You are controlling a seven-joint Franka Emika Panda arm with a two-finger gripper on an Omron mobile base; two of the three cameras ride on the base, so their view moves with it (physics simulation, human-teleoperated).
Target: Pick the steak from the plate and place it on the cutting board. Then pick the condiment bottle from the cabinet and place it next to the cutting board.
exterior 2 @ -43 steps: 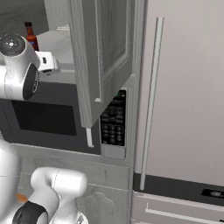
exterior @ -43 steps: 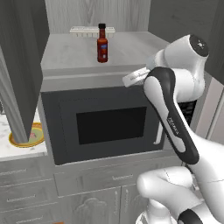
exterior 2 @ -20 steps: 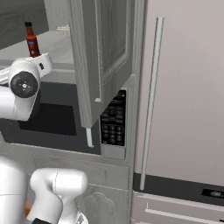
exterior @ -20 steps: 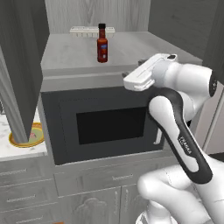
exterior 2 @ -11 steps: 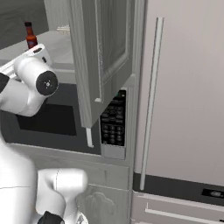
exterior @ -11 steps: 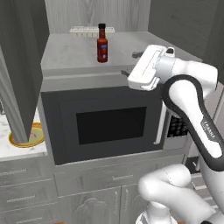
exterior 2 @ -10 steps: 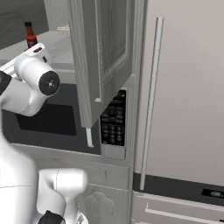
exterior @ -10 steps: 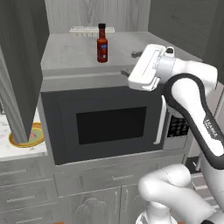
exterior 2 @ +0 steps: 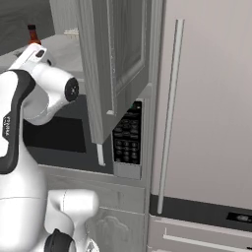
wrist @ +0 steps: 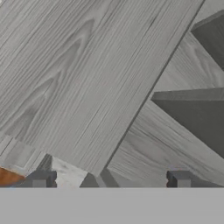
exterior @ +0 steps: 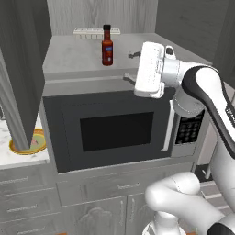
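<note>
The condiment bottle (exterior: 107, 46), red-brown with a black cap, stands upright on the cabinet's light grey shelf (exterior: 73, 57) above the microwave; its top also peeks up in the right base view (exterior 2: 33, 33). My gripper (exterior: 130, 65) hovers at shelf level, right of the bottle and apart from it, open with nothing between its fingers. In the hand view the gripper (wrist: 110, 179) faces wood-grain cabinet panels (wrist: 100, 78), its tips spread wide. The plate (exterior: 18, 148) lies on the counter at lower left, half hidden by the cabinet door. The steak and the cutting board are out of view.
A black microwave (exterior: 114, 133) sits under the shelf. The open cabinet doors (exterior: 20, 69) (exterior 2: 118, 64) flank the opening. A small white rack (exterior: 94, 31) stands at the back of the shelf. A tall fridge (exterior 2: 206, 113) rises on the right. Grey drawers (exterior: 27, 202) run below the counter.
The arm has swung up and the hand has turned toward the shelf, ending level with the bottle on its right. The bottle has not moved and the jaws stay open.
</note>
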